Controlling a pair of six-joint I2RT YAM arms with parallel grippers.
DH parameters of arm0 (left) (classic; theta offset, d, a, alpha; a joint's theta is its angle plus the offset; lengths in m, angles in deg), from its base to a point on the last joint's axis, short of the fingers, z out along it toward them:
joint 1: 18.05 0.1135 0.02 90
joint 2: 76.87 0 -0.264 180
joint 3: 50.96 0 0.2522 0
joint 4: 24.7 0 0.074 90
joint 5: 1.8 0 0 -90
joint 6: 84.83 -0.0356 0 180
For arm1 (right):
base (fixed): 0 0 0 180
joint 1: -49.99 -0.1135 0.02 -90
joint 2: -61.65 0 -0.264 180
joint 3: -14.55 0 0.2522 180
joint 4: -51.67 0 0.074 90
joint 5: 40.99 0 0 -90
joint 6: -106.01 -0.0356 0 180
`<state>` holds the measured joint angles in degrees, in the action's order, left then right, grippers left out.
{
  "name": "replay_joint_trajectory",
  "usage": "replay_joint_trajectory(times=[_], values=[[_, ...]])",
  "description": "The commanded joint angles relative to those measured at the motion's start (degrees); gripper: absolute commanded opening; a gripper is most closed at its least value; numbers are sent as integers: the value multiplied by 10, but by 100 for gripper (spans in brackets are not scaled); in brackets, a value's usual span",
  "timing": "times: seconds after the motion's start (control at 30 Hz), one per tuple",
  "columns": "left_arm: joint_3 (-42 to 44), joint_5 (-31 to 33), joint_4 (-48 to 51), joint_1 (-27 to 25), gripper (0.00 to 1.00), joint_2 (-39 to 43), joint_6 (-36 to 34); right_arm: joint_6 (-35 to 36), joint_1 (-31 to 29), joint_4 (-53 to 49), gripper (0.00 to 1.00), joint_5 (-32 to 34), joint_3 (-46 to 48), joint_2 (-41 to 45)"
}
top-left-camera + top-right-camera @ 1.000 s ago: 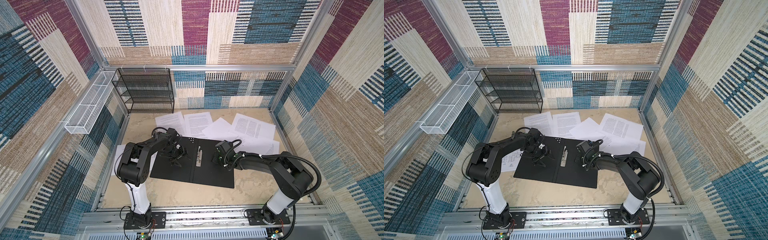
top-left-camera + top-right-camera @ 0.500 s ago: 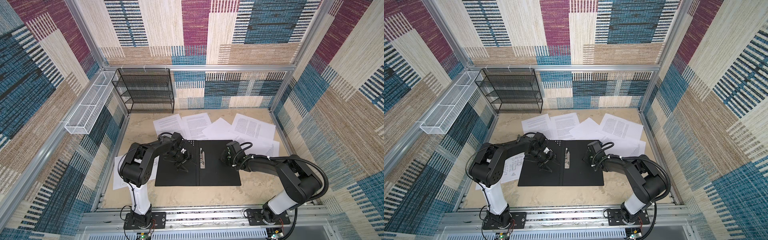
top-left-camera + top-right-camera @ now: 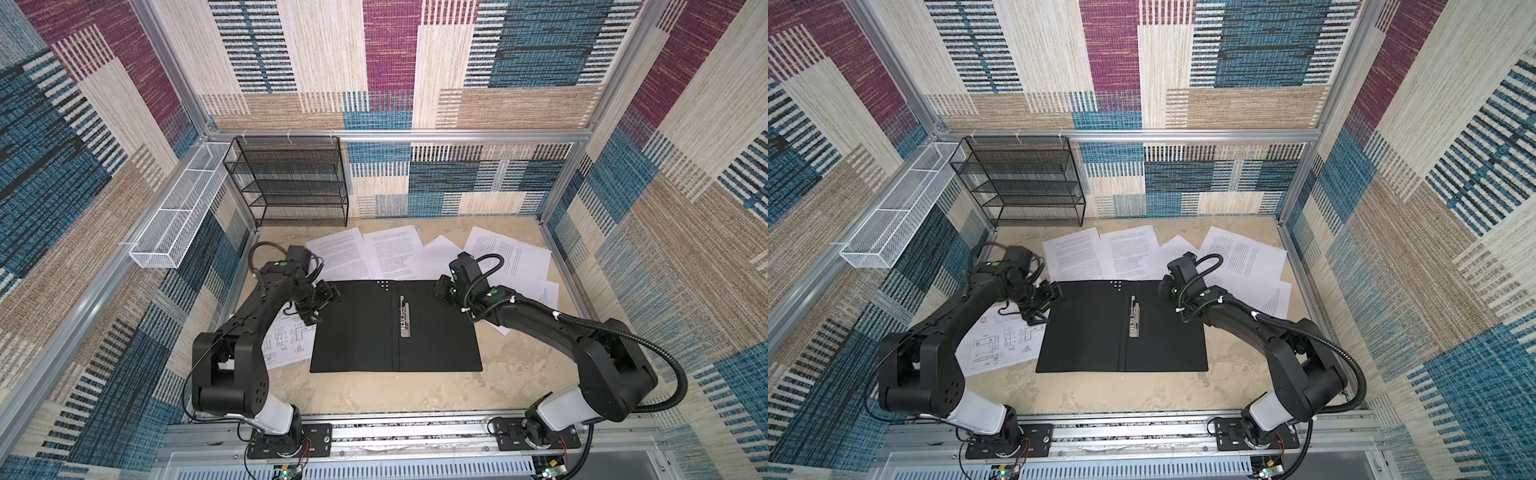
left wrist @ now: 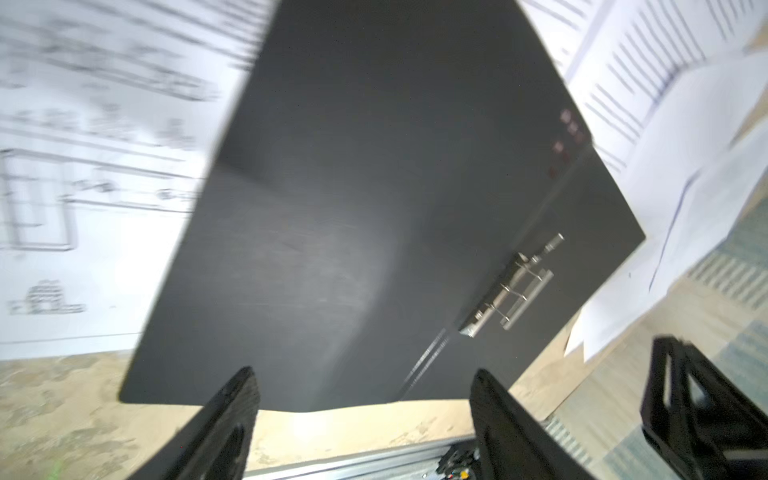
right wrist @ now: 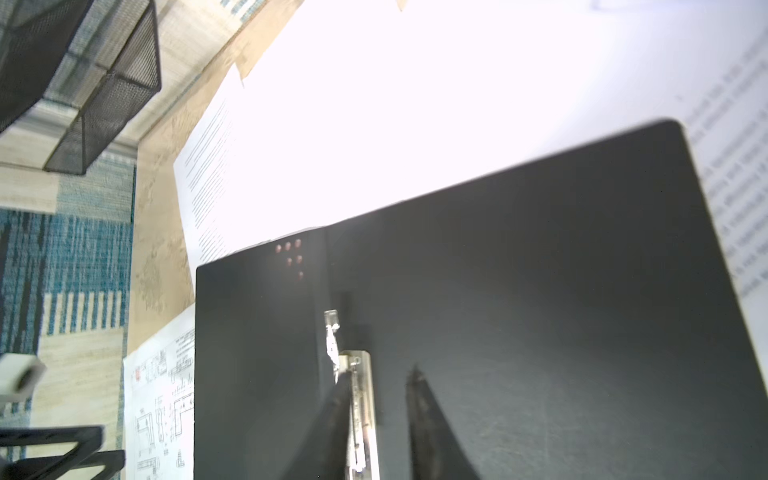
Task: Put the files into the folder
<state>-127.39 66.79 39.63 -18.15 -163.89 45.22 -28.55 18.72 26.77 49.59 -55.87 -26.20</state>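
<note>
Centre of the table, both top views: folder (image 3: 357, 332) lies open flat, black inside up, with a metal clip (image 3: 404, 316) on the spine fold. White printed files (image 3: 390, 253) fan along its upper edge; a drawing sheet (image 3: 286, 340) meets its left edge. Left gripper (image 4: 363, 370) has jaws wide and empty. Right gripper (image 5: 380, 372) has jaws slightly parted, holding nothing.

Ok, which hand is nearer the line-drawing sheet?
Left. The left hand hangs by the far corner of the drawing sheet, beside the folder; the right hand is across the folder, over its right flap.
</note>
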Motion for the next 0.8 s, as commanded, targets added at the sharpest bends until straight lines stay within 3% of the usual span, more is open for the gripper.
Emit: replay_joint_trajectory(times=[0.0,0.17,0.3,0.5,0.77], values=[[50,-16,-64,59,80,11,74,56,-4,-47,48,-1,-53,-17],[112,30,-118,119,80,28,116,118,-4,-49,68,-32,-131,-64],[146,93,-171,132,80,45,152,156,-3,-21,75,-83,-177,-119],[118,187,-201,134,80,5,159,194,-3,14,82,-151,-213,-168],[57,199,-220,141,79,-109,148,248,-3,10,93,-216,-299,-240]])
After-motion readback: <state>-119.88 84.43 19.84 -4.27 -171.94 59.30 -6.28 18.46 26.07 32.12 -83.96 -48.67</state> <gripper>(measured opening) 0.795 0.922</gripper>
